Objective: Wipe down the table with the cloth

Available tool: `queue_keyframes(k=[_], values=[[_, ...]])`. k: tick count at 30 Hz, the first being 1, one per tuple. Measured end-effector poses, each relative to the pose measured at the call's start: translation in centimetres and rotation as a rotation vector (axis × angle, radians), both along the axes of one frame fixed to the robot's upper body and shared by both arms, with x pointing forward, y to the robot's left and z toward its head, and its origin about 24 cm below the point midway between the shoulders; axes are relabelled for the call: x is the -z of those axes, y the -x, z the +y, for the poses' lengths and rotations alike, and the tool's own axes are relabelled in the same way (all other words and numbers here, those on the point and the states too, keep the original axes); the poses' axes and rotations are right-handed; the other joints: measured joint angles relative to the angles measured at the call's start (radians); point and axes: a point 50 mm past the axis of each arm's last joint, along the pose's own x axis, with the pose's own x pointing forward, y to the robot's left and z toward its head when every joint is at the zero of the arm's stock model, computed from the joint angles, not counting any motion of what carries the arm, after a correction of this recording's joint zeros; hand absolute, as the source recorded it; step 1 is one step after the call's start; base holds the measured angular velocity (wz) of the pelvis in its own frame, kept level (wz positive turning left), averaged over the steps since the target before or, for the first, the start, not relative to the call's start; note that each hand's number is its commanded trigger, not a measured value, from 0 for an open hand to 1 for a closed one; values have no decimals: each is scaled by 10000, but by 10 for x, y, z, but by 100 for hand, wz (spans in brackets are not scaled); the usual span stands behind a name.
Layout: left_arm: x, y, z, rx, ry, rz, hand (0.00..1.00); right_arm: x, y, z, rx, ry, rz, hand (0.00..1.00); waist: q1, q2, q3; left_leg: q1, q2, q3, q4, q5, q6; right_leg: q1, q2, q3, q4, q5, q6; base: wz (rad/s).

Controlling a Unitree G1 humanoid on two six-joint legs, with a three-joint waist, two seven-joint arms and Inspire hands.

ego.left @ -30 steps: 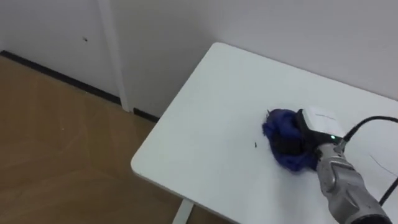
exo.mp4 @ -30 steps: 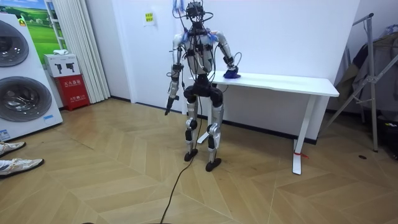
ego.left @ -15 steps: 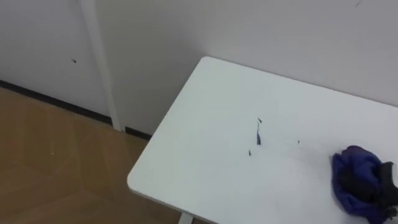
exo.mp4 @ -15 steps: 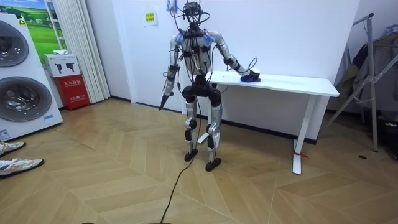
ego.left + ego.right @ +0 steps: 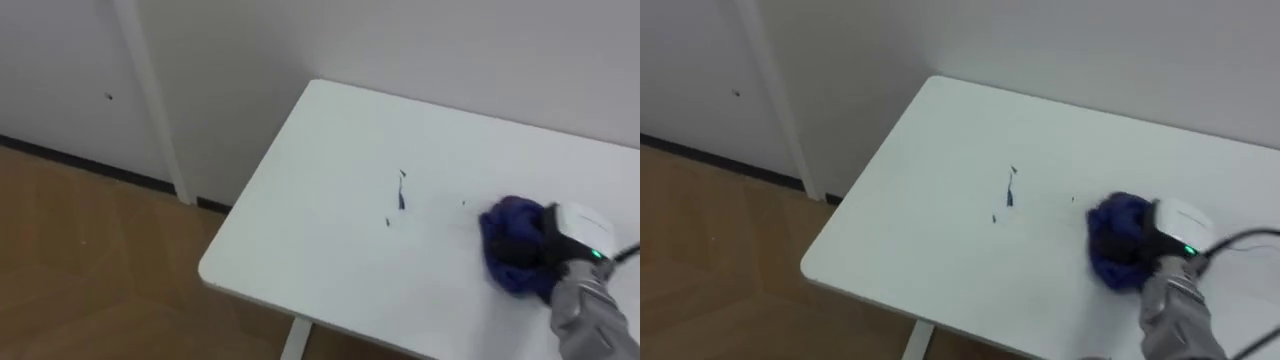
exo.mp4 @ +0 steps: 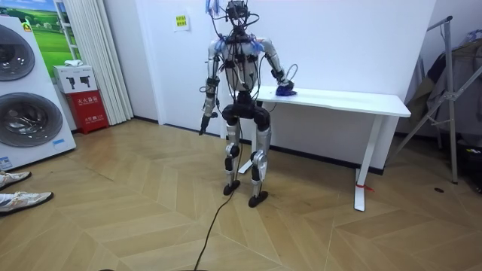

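The right hand [image 5: 562,243] rests on the white table [image 5: 320,250] near its left end, dark fingers clenched over a bunched blue cloth [image 5: 508,250] that lies flat on the top. Small dark marks [image 5: 400,196] sit just left of the cloth, apart from it. The robot stands at the table's end; the left hand [image 6: 202,120] hangs beside the hip, its grip not discernible.

One table [image 5: 300,250], one blue cloth [image 5: 508,250] and four small dark marks [image 5: 400,200]. By the room view's left edge are two stacked washers [image 6: 22,113], two shoes [image 6: 22,200] and one red box [image 6: 91,110].
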Motion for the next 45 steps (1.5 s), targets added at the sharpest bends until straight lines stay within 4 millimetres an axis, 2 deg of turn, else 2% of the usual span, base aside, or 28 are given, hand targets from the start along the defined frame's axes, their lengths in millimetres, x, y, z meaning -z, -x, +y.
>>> queue_keyframes(k=[3,6,8,11,14,16,18,20,21,23,24,26,28,29,30,31,33,34,35,37,38,39,40,41,42,43,44,45], values=[[-1,11,3,-86,31,279,0,-9,-14,5,-282,-295,-171,100,209,-114,52,-74,-99,-223,-95,133,39,69,-59,-360,-68,5,-34,39],[-4,28,9,-521,-140,585,0,-4,-5,-6,-124,-364,-1,100,1,-315,28,12,-185,-259,-195,151,78,280,-154,-475,-57,-70,74,44],[-5,31,11,-613,-208,596,0,6,5,-14,255,-829,153,100,-370,-375,42,88,-207,-223,-180,131,110,504,-166,-612,-54,-70,76,51],[-6,27,13,-599,-229,349,0,22,34,-37,1670,-1718,81,100,-718,-467,0,265,-146,199,-187,73,210,794,-204,-581,-36,-81,95,34],[-7,33,19,-1006,-393,278,0,34,73,-66,3347,-2004,-60,100,-935,-456,-150,549,-157,701,-181,-117,345,892,-297,-438,62,-97,125,-36],[-10,35,25,-1361,-556,209,0,38,95,-85,4368,-1925,94,100,-1019,-442,-166,665,-145,973,-33,-317,421,891,-414,-488,428,-208,307,-36],[-11,35,29,-1569,-688,137,0,42,123,-105,5292,-1589,356,100,-1176,-327,-238,655,-40,1075,373,-637,526,868,-510,-620,896,-258,390,-19],[-13,35,33,-1542,-795,104,0,47,162,-121,6486,-1121,569,100,-1214,-150,-339,684,122,1248,930,-1001,693,510,-825,-930,2201,-323,494,-22],[-13,35,33,-1530,-834,66,0,47,168,-122,6686,-1064,585,100,-1211,-133,-349,677,181,1338,1046,-1070,733,346,-915,-988,2577,-320,498,-38],[-14,31,35,-1431,-996,-86,0,49,167,-120,6953,-1008,631,100,-1160,-68,-342,527,377,1593,1413,-1248,780,-111,-1097,-1083,3459,-200,583,-43],[-14,22,36,-1257,-1049,-355,0,51,161,-115,6965,-1012,628,100,-1130,-53,-340,332,541,1724,1652,-1348,788,-421,-1228,-1031,3963,-183,514,-48],[-13,0,36,-768,-1113,-773,0,56,149,-103,7072,-950,620,100,-679,-15,-327,111,842,2089,1842,-1394,719,-796,-1750,-973,4773,-417,489,-70],[-13,-29,37,-141,-1136,-1202,0,54,102,-74,6144,-1107,477,100,112,-69,-248,-510,1414,2552,2403,-1571,403,-1289,-2311,-493,4813,-447,524,-108],[-14,-48,38,130,-1140,-1434,0,48,72,-55,5133,-1123,257,100,330,-93,-139,-1020,1789,2584,2844,-1667,195,-1435,-2449,-266,4496,-442,532,-77],[-15,-56,38,264,-1135,-1559,0,42,57,-48,4667,-1112,38,100,498,-116,-102,-1271,1940,2582,3045,-1705,98,-1557,-2526,-131,4297,-433,544,-40],[-19,-77,37,550,-1147,-2017,0,25,23,-31,3604,-1291,-459,100,679,-195,59,-1846,2187,2449,3416,-1739,-28,-1676,-2700,51,3686,-377,631,-17],[-26,-100,37,1093,-1193,-2483,0,3,-7,-17,2464,-1395,-1199,100,679,-356,167,-2713,2406,1922,3801,-1634,-321,-1737,-2751,151,2677,-108,744,32],[-29,-106,39,1274,-1250,-2643,0,-3,-15,-12,2031,-1401,-1312,100,783,-423,162,-3022,2557,1588,3845,-1519,-591,-1720,-2721,100,2088,211,759,51],[-30,-105,41,1259,-1288,-2641,0,-4,-17,-11,1850,-1351,-1314,100,819,-436,161,-3056,2669,1507,3788,-1390,-735,-1683,-2693,95,1837,396,748,45],[-30,-81,55,1034,-1527,-2178,0,1,-9,-13,1576,-1048,-1150,100,782,-579,128,-2794,2993,1154,3373,-1077,-1363,-1560,-2585,98,1291,865,747,44],[-30,-75,57,1005,-1562,-1997,0,4,-4,-15,1585,-955,-1012,100,704,-613,123,-2683,3059,978,3232,-995,-1558,-1528,-2445,54,1204,913,742,58],[-32,-56,68,666,-1724,-1559,0,10,7,-21,1756,-1037,-1002,100,449,-628,114,-2519,3266,695,2963,-813,-1997,-1539,-2106,-276,1277,988,819,66],[-29,-37,70,192,-1668,-1204,0,16,23,-33,2074,-938,-933,100,262,-441,-75,-2437,3698,485,2682,-592,-2322,-1526,-1843,-823,1922,354,1445,97],[-26,-21,68,-162,-1578,-867,0,22,42,-47,2511,-769,-737,100,-89,-401,-216,-2406,3972,601,2333,-114,-1763,-1424,-1666,-1313,2289,-186,1041,95],[-24,-14,65,-272,-1492,-724,0,24,52,-55,2709,-660,-666,100,-263,-420,-216,-2348,3915,860,2267,80,-1513,-1274,-1625,-1523,2304,-347,871,96],[-19,-3,57,-432,-1286,-467,0,26,68,-69,3136,-476,-469,100,-434,-455,-196,-2077,3621,1642,2380,96,-1459,-1071,-1571,-1583,2224,-518,568,66],[-16,1,50,-616,-1091,-418,0,25,74,-78,3441,-434,-365,100,-606,-502,-104,-1909,3288,2132,2482,68,-1413,-952,-1523,-1712,2079,-550,504,42],[-15,1,48,-641,-1033,-431,0,23,73,-80,3527,-473,-357,100,-662,-420,-105,-1868,3149,2297,2526,23,-1345,-951,-1458,-1748,2028,-559,426,8]])
